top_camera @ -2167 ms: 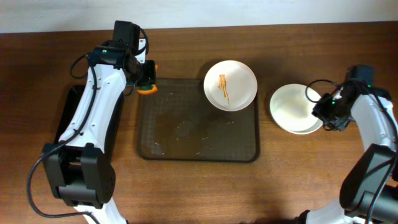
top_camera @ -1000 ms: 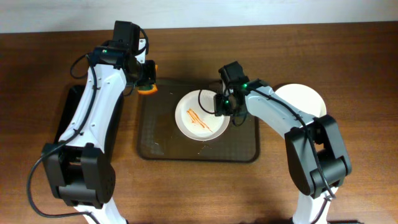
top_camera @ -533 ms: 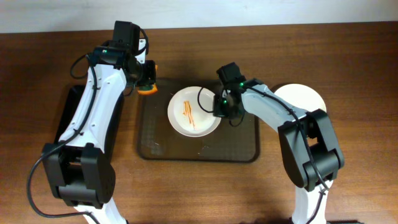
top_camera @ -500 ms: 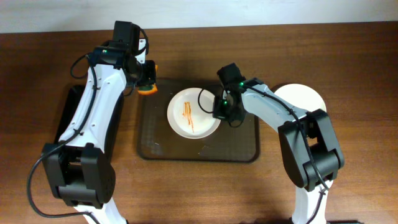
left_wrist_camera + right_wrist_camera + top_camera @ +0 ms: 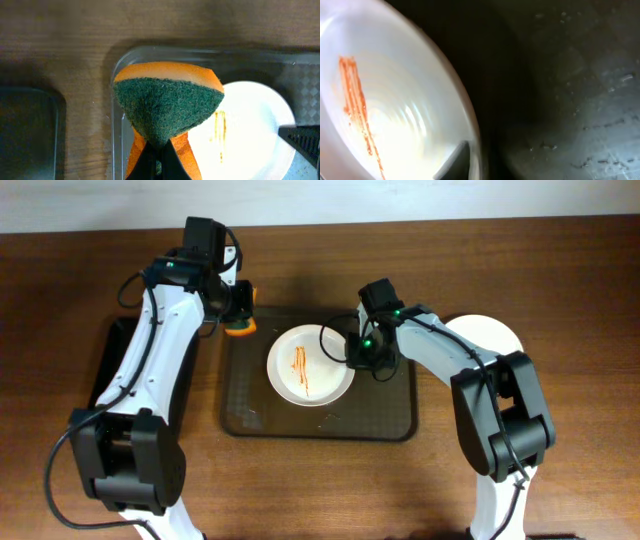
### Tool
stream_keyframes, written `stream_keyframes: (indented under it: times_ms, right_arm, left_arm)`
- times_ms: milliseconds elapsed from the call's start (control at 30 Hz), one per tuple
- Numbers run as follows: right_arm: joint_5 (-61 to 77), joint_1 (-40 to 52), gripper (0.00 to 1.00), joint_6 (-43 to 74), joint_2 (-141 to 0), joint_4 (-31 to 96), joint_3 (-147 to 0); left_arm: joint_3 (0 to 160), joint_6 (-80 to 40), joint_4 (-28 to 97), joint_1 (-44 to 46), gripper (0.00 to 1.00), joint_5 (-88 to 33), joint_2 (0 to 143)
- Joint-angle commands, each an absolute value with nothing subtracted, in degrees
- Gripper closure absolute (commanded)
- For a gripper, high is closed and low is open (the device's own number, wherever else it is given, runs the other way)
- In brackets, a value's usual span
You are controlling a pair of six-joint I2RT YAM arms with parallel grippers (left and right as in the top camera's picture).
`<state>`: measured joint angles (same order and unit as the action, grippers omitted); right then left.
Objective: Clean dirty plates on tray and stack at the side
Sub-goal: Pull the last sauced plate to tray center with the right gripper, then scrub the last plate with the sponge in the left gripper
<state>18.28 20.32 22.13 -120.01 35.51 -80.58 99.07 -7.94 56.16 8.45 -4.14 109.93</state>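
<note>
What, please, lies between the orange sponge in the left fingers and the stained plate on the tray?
Only a bare strip of the tray, as the overhead view shows; the sponge and the plate are apart.

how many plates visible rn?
2: stained plate on the tray; clean plate right of it on the table, partly under the right arm. It may hide others beneath.

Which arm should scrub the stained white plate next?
Left. The left fingers pinch the orange-and-green sponge right beside the round white plate with the orange streak; the right fingers are busy gripping its rim.
</note>
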Motion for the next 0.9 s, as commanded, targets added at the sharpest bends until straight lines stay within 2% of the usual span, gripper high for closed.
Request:
stream_keyframes:
  times_ms: [0, 133, 300, 600, 767, 867]
  right_arm:
    - [17.6, 20.3, 0.96, 22.9, -122.4, 35.8, -79.7]
    - [17.5, 21.7, 0.96, 24.0, -122.4, 35.7, -79.7]
    - [17.4, 22.9, 0.96, 24.5, -122.4, 35.1, -79.7]
    - [17.4, 22.9, 0.96, 24.4, -122.4, 35.0, -79.7]
    - [17.4, 22.9, 0.96, 24.4, -122.4, 34.8, -79.7]
    - [17.4, 22.9, 0.96, 24.4, -122.4, 34.7, -79.7]
  left_arm:
    - [96.2, -7.2, 55.8, 9.4, 1.0, -5.4, 109.8]
    - [93.5, -7.2, 53.5, 12.7, 1.0, -5.4, 109.8]
    - [86.7, -5.9, 43.7, 17.6, 1.0, -8.5, 110.8]
    - [86.7, -8.5, 46.2, 19.6, 1.0, -9.3, 121.1]
    - [86.7, 5.5, 55.2, 19.7, 1.0, -11.4, 121.2]
    - [86.7, 18.4, 57.1, 19.7, 1.0, -22.6, 121.2]
